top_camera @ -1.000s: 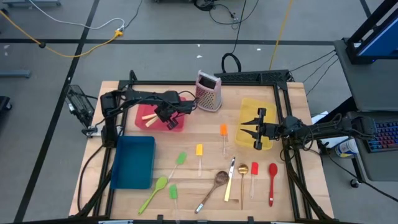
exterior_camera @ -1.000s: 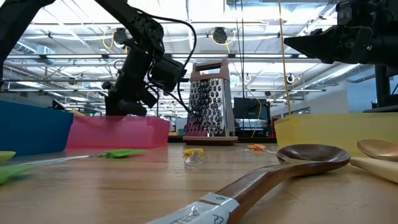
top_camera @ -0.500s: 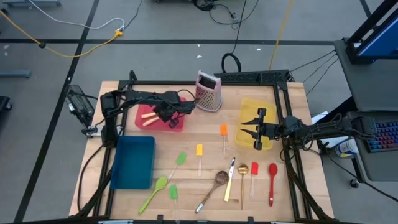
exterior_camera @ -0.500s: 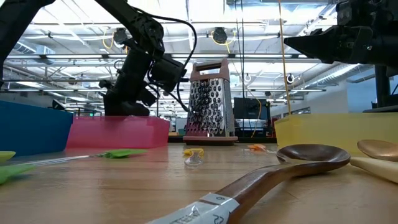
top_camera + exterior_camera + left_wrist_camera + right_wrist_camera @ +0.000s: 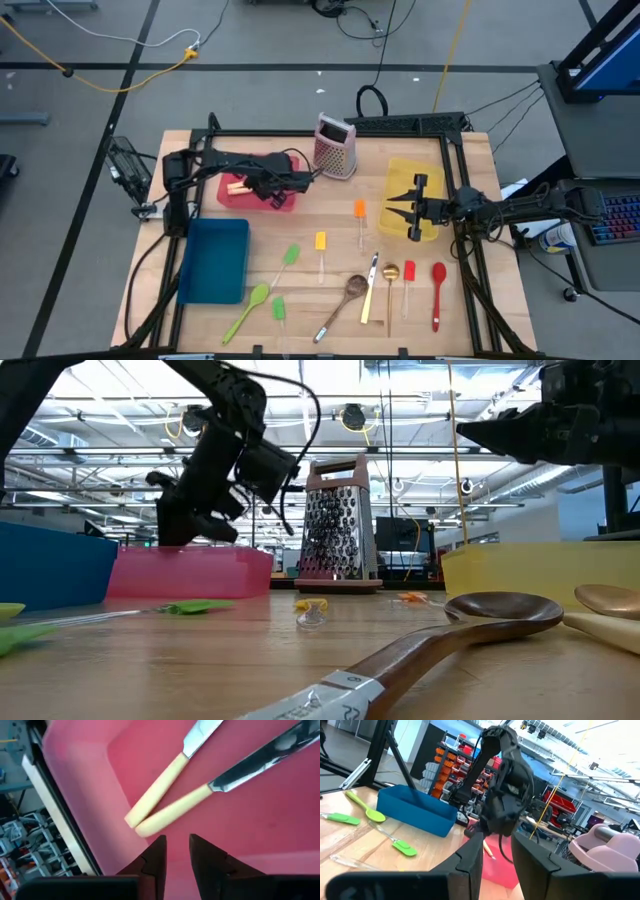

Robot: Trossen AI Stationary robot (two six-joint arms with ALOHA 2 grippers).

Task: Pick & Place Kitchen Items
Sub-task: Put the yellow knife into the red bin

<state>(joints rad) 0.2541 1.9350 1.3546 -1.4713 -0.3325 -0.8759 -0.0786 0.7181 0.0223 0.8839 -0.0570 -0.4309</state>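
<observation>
Lifting my left tool (image 5: pixel 262 184) clear of the red bin (image 5: pixel 283 199), fingers narrow and empty above two cream-handled knives (image 5: pixel 170 795) inside, I'm risking snagging the rim while my right tool (image 5: pixel 400 211) is hovering, empty.

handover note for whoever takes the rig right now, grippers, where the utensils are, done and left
Left gripper: over the red bin, jaws nearly closed, holding nothing.
Right gripper: waiting above the yellow bin, jaws open, empty.
Done: two cream-handled knives lie in the red bin.
Left on the table: orange spatula, yellow spatula, two green spatulas, green spoon, wooden spoon, a third knife, gold spoon, red spatula, red spoon.
The blue bin looks empty. The grater stands at the back.
</observation>
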